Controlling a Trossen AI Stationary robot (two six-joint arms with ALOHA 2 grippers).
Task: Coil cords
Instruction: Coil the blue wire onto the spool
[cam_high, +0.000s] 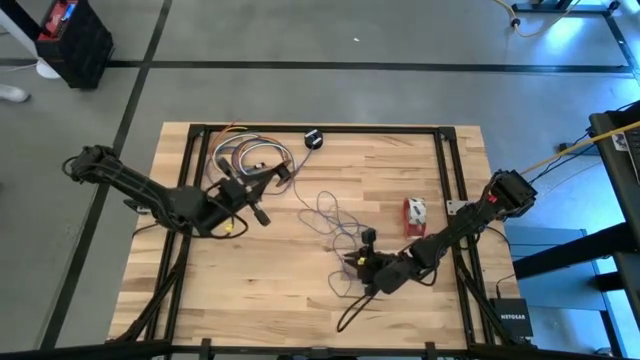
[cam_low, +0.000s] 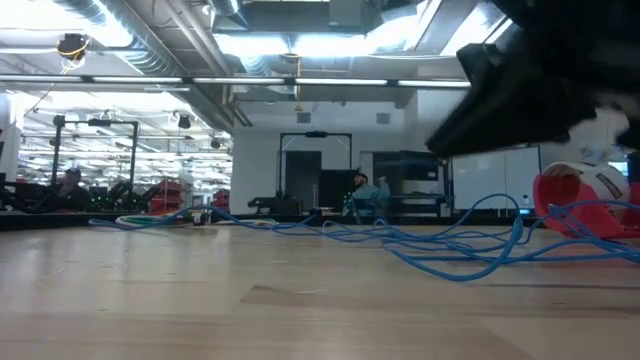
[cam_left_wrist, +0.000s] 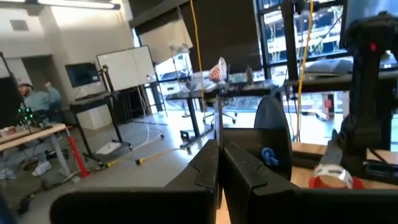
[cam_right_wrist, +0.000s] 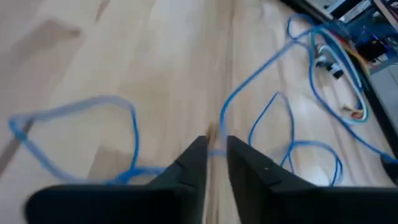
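A thin bluish-purple cord sprawls in loose loops across the middle of the wooden desk, running from a coil at about 11 o'clock down toward the right claw at roughly 5 o'clock. Seen from its own wrist, the right claw's two dark fingers stand slightly apart with a strand of the cord lying in the narrow gap between them; whether they pinch it cannot be told. The left claw, at about 9 o'clock just below the coil, has its fingers pressed together and holds a black spool. A small black round puck rests near the desk's far edge at 12 o'clock. The short red-and-white roll lies at 3 o'clock, apart from both claws.
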